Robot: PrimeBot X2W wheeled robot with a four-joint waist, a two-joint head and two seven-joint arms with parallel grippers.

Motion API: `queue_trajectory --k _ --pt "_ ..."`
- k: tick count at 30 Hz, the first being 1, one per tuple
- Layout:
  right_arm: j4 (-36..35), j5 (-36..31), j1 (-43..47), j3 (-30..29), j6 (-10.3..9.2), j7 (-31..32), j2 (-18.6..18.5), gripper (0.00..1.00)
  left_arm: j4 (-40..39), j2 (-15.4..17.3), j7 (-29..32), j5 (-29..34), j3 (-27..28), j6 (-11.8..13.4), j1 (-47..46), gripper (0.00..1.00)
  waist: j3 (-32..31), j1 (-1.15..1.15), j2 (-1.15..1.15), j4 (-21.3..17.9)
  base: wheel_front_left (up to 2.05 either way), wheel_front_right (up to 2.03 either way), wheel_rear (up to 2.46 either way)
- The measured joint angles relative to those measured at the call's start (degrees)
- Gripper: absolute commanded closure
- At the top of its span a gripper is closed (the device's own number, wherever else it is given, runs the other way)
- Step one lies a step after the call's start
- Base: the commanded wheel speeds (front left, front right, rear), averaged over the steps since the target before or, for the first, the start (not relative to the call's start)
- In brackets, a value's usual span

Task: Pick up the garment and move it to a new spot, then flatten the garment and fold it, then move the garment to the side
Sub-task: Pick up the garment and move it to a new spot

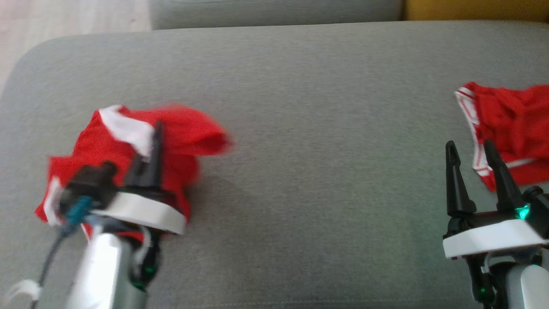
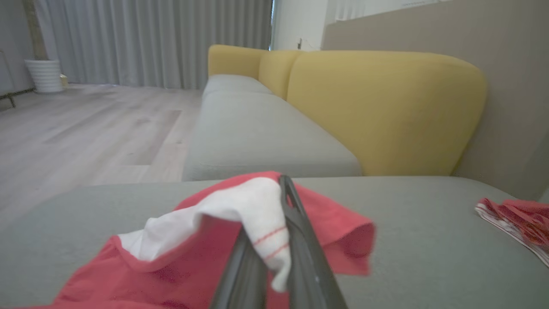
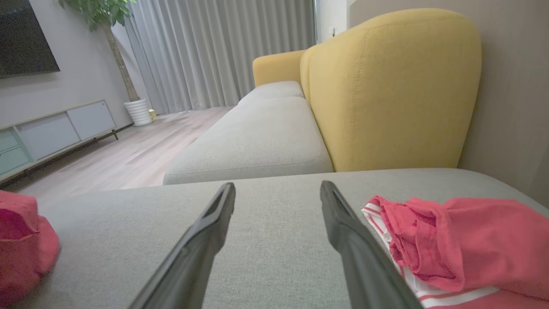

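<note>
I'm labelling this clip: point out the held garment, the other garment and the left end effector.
held garment [image 2: 240, 206], left wrist view, white band.
other garment [image 1: 514, 116], head view, red middle.
left end effector [image 1: 158, 126], head view, fingertips.

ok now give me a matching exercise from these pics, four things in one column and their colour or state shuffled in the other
Column one:
1. left pincer
2. right pincer
3. sofa backrest
4. seat cushion

Column two:
A. yellow
B. open, holding nothing
C. grey
D. shut on the white band of the left red garment

Pairs: 1-D, 2-B, 3-A, 4-C
</note>
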Motion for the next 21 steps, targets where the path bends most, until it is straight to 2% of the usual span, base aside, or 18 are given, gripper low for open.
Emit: queue_trajectory --k 7,14,21 --pt "2.0 0.6 -0.4 1.5 0.0 -1.1 0.0 0.0 -0.9 -2.0 2.2 0.4 -8.9 -1.6 -0.2 1.0 1.0 0.0 0.0 -5.5 0.0 0.0 0.0" --pt "3.4 2.5 -2.1 2.4 0.0 -2.3 0.1 0.0 2.7 -3.1 2.2 -0.2 -18.1 -2.8 -8.4 1.0 3.9 0.0 0.0 -11.0 0.0 0.0 0.0" --pt "5.3 4.1 -2.8 3.0 0.0 -3.8 0.1 0.0 9.9 -3.4 2.1 -3.0 -24.3 -2.8 -13.4 1.0 8.2 0.0 0.0 -14.7 0.0 0.0 0.0"
